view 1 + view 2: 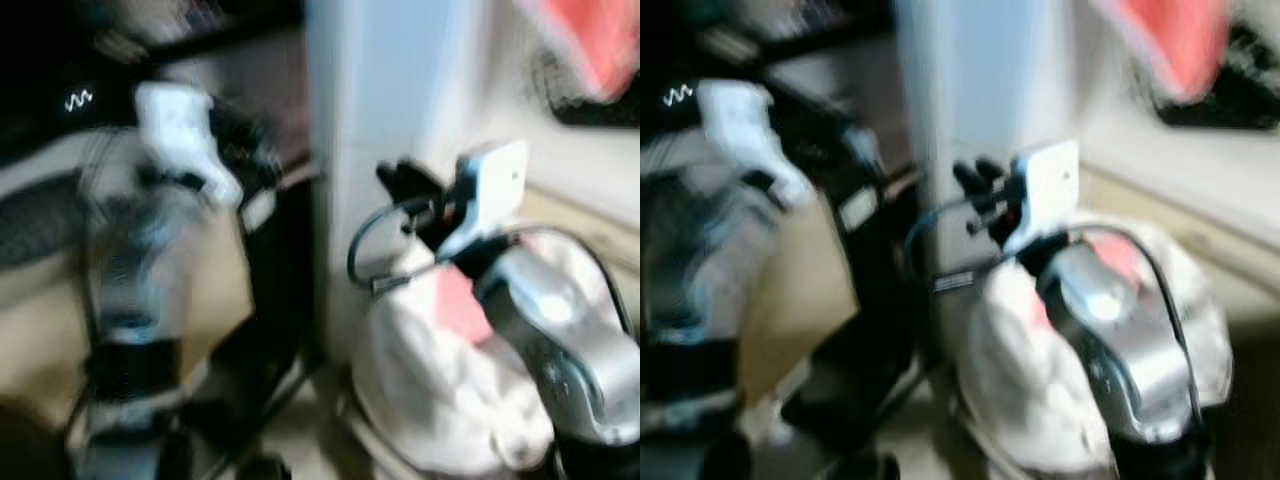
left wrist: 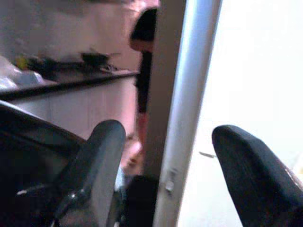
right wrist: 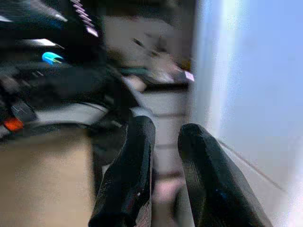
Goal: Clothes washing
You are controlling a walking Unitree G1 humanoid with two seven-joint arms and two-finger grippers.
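head views blurred. right claw (image 1: 405, 190) is raised in front of a pale wall edge (image 1: 370, 120), fingers (image 3: 128, 179) nearly together w/ a small gap, nothing between them. left claw (image 2: 165, 175) released, fingers wide apart, by a door frame (image 2: 189, 94). white-and-pink clothes bundle (image 1: 440, 380) sits low under the right arm, beside the wall. a person (image 2: 144, 56) stands near a tabletop (image 2: 71, 82).

A pale wall corner (image 1: 375, 120) rises at centre, brightly lit and blurred. A dark counter edge (image 2: 66, 84) runs above white cabinet fronts (image 2: 80, 111). Beside the end of the counter, a person (image 2: 144, 52) in dark clothing bends forward. Light floor (image 1: 300, 430) lies below.
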